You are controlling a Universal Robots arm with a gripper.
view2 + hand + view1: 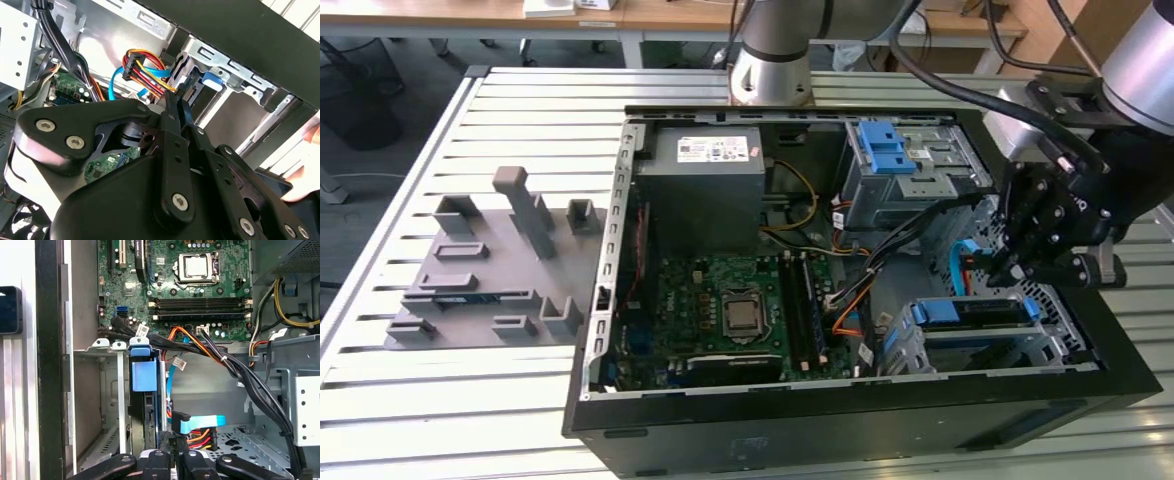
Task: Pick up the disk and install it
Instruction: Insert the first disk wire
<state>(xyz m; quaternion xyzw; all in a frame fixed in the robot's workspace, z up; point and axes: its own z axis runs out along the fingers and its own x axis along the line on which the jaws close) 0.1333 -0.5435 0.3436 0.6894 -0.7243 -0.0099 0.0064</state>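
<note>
The disk [970,312] sits in the lower drive cage at the front corner of the open computer case, on the exterior view's right; its blue carrier rails and dark edge show. In the first wrist view its blue carrier tab [145,374] stands between the cage's metal walls. My gripper [1023,262] hangs just above and behind that cage, beside a blue data cable [200,424]. Its black fingers [175,131] lie pressed together with nothing between them. In the second wrist view the gripper [172,102] points toward the disk's blue tab [211,80].
Bundled power and data cables [235,371] cross between the motherboard [727,305] and the cage. A grey power supply [707,165] and an upper drive bay with a blue latch [887,150] fill the far side of the case. A grey fixture block [487,270] lies on the slatted table.
</note>
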